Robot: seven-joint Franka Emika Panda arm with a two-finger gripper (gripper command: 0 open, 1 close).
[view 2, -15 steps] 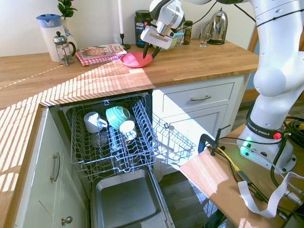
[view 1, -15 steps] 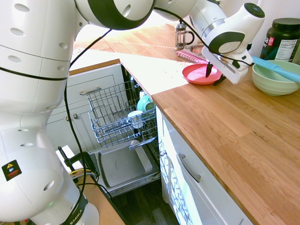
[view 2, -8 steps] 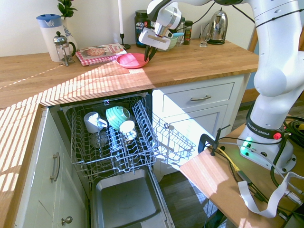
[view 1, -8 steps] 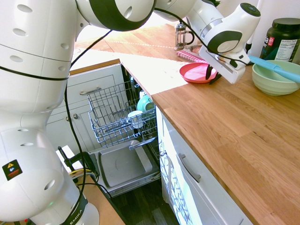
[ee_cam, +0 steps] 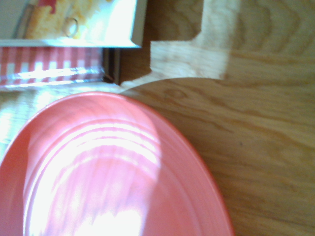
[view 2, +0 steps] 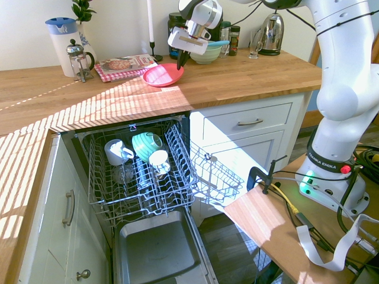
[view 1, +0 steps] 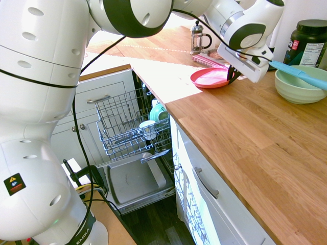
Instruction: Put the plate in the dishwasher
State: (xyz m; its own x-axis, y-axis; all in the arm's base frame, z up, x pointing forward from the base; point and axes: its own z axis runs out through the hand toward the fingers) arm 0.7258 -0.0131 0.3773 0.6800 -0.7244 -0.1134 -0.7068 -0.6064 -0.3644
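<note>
plate (view 1: 210,78) round, face up on counter (view 1: 245,132); claw (view 1: 231,81) closed on rim

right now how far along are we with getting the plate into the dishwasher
Done: the dishwasher is open, its rack pulled out with cups and a bowl in it.

In hand: the tool is closed at the rim of the pink plate, apparently gripping it.

Left: carry the plate over from the counter and set it in the rack.

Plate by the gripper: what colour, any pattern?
The plate is plain coral-pink with faint concentric rings; it shows best in the wrist view.
</note>
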